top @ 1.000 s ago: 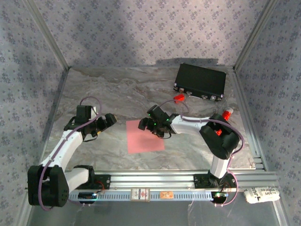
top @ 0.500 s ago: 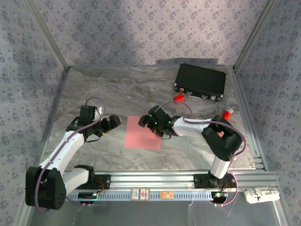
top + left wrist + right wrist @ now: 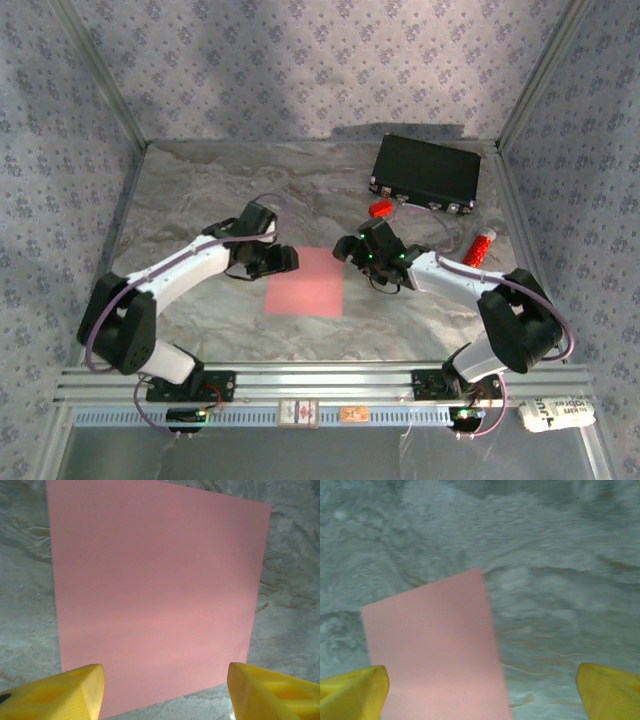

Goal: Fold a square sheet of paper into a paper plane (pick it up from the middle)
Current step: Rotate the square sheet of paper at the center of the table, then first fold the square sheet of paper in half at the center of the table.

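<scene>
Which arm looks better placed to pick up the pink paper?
Left, probably. The left gripper has the square sheet of paper centred between its open jaws, while the right gripper faces only its corner, off to one side.

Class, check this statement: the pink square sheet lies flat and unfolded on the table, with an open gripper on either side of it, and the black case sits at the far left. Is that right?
Not quite. The black case sits at the far right, as the top external view shows. The rest holds: the pink square sheet lies flat and unfolded, with the left gripper and right gripper open on either side of it.
</scene>
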Controlling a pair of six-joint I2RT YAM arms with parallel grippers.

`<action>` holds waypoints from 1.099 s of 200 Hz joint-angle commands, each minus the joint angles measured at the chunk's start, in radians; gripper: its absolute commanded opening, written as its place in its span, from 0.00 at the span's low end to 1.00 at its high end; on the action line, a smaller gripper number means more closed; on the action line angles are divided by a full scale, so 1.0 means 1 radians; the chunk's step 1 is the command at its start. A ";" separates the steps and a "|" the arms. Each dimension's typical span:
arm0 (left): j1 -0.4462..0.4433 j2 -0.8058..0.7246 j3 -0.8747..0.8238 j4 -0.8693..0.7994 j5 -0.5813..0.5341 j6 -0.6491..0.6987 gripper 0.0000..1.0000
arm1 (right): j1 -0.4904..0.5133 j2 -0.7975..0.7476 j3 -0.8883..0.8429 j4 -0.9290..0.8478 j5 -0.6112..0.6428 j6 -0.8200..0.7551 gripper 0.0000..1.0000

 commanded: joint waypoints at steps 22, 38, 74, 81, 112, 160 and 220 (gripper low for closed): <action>-0.096 0.198 0.210 -0.228 -0.150 0.017 0.67 | -0.021 -0.082 -0.030 -0.070 -0.025 -0.087 0.99; -0.124 0.271 0.286 -0.283 -0.175 0.025 0.68 | -0.023 -0.096 -0.037 -0.078 -0.028 -0.099 0.99; -0.161 0.388 0.377 -0.336 -0.178 0.024 0.72 | -0.023 -0.115 -0.042 -0.091 -0.037 -0.116 0.99; -0.166 0.401 0.388 -0.342 -0.184 0.022 0.73 | -0.023 -0.120 -0.044 -0.092 -0.039 -0.117 0.99; -0.169 0.443 0.410 -0.338 -0.196 0.013 0.74 | -0.023 -0.137 -0.056 -0.105 -0.044 -0.120 0.99; -0.172 0.479 0.420 -0.311 -0.187 -0.008 0.76 | -0.023 -0.146 -0.070 -0.117 -0.055 -0.129 0.99; -0.179 0.492 0.433 -0.318 -0.219 -0.027 0.79 | -0.026 -0.132 -0.071 -0.118 -0.066 -0.131 0.99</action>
